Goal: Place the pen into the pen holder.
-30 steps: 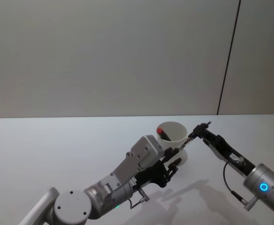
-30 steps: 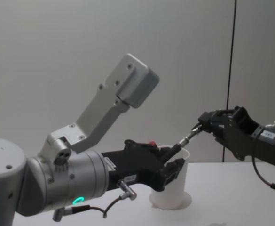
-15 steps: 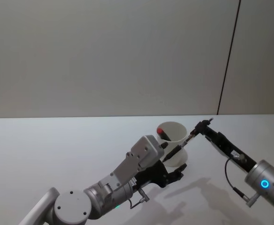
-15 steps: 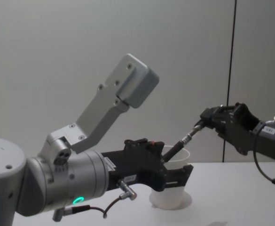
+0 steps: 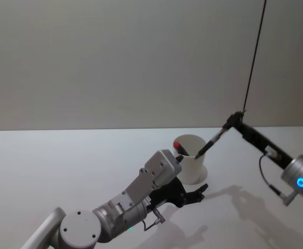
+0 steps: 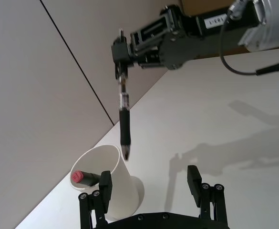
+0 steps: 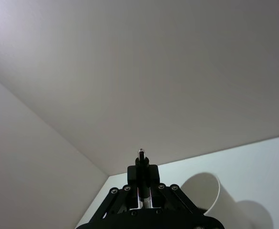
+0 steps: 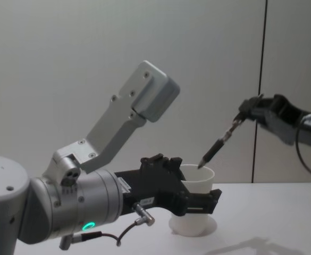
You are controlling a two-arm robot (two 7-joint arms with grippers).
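On the white table (image 5: 47, 166), the pen holder (image 5: 191, 158) holds a red-capped marker (image 5: 181, 149).

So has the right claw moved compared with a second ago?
Yes. The right claw has risen, lifting the pen so its tip now hangs just above the rim of the pen holder.

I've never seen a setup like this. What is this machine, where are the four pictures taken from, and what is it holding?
It is a two-armed robot at a white table. One picture looks down from its head, one across from its chest, and one comes from each wrist. The right tool grips a black pen by its top, tip just above the rim of a white paper cup, the pen holder, which stands on the table. A red-capped marker already lies inside the cup. The left tool is open beside the cup's base, holding nothing.
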